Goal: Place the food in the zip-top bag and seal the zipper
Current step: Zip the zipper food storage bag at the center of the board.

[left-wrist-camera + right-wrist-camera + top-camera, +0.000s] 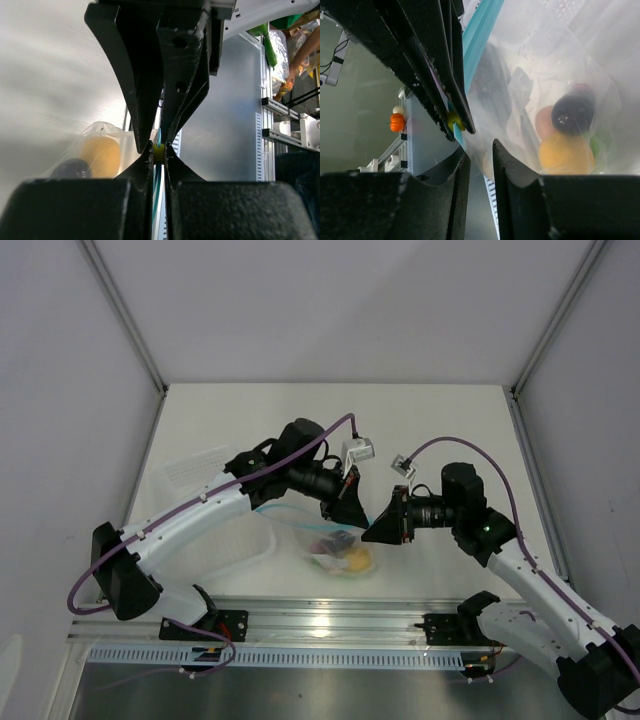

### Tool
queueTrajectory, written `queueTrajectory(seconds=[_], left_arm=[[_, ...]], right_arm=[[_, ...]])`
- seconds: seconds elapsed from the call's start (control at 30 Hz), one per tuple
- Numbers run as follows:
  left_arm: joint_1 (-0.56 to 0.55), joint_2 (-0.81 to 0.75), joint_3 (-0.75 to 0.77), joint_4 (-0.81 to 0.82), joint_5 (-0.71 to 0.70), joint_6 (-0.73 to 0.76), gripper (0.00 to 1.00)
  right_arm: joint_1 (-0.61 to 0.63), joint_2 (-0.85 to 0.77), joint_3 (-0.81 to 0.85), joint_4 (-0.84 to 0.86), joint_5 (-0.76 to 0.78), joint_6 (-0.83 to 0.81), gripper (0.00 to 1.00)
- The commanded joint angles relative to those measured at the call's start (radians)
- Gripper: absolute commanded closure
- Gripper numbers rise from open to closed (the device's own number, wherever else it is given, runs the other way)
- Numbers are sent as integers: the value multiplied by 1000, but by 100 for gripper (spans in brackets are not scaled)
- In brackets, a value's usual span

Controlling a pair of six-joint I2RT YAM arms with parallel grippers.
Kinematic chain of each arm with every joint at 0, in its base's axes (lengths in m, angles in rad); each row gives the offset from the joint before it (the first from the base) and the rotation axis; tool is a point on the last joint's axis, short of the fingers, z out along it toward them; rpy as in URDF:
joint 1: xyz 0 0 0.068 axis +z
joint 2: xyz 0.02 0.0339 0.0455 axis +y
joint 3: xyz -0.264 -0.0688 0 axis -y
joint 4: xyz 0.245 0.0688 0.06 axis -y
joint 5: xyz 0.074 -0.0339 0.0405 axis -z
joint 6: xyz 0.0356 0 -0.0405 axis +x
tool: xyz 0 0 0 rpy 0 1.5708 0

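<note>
White table, white booth walls. Zip-top bag sits front-centre, between the two arms. The food looks loaded: yellow piece, dark purple piece, pink piece and a bit of green piece all show through the plastic, low in the bag. No loose pieces seen on the table.

Zipper runs up along the mouth edge. Left gripper is pinched tight on it, teal strip between the fingertips, with a small yellow tab at the pinch. Right gripper sits just beside that spot, jaws a narrow gap apart, with nothing clearly held.

Judgement: loading done, sealing under way. Can't tell how much of the strip is pressed closed, so count the seal as not finished.
</note>
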Motion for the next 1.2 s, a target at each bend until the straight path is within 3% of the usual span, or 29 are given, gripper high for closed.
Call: queueTrajectory(seconds=[0.0, 0.27, 0.3, 0.33, 0.5, 0.77, 1.17], left_arm=[[8, -3, 46, 15, 44, -21, 99], [8, 9, 51, -11, 52, -14, 100], [8, 9, 51, -11, 52, -14, 99], [8, 12, 51, -12, 52, -14, 99], [8, 14, 57, -43, 18, 4, 99], [8, -6, 37, -106, -55, 44, 99], [8, -28, 20, -126, -43, 41, 98]], right_arm=[[30, 32, 59, 50, -27, -19, 75], [62, 75, 94, 61, -21, -30, 82], [65, 78, 102, 59, -19, -30, 86], [65, 80, 104, 55, -18, -32, 100], [65, 61, 85, 79, 79, 29, 100], [65, -35, -27, 266, 252, 224, 100], [53, -72, -91, 321, 329, 319, 100]])
